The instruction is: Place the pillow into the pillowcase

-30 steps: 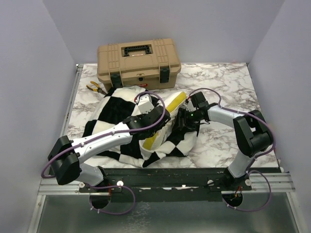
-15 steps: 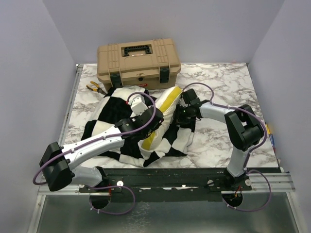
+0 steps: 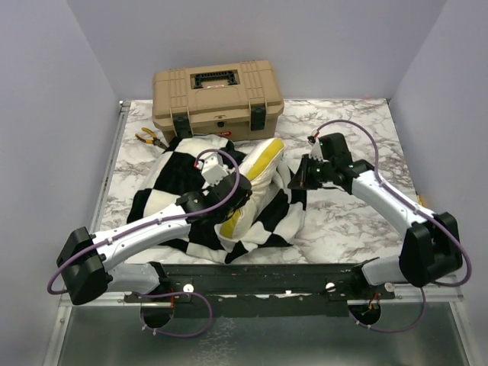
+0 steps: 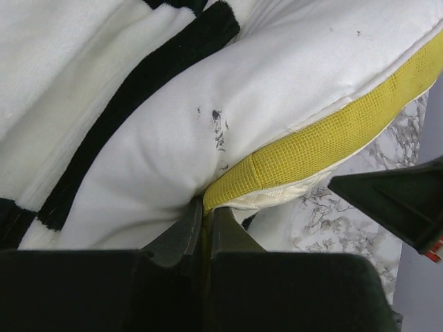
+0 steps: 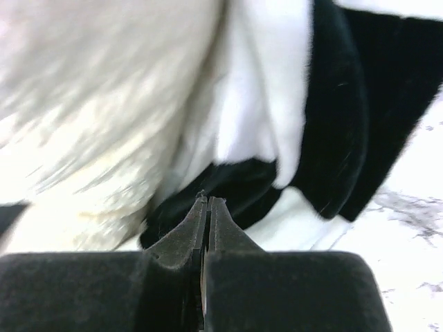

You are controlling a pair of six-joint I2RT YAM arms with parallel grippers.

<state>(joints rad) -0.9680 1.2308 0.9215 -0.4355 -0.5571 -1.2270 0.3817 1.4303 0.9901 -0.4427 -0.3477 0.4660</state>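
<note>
Left hand (image 4: pixel 205 205) pinches the pillow (image 4: pixel 277 90) at its edge; closed right hand (image 5: pixel 206 203) is clear of the pillowcase (image 5: pixel 339 124).

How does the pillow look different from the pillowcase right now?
The pillow is plain white with a yellow edge strip; the pillowcase is black-and-cream checked. The pillow is plump and rounded; the pillowcase is floppy, crumpled across the table. The pillowcase spreads wider and lies partly under the pillow. Both are soft fabric.

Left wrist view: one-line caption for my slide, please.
Left gripper pinches the pillow at its yellow edge strip, checkered pillowcase alongside.
</note>
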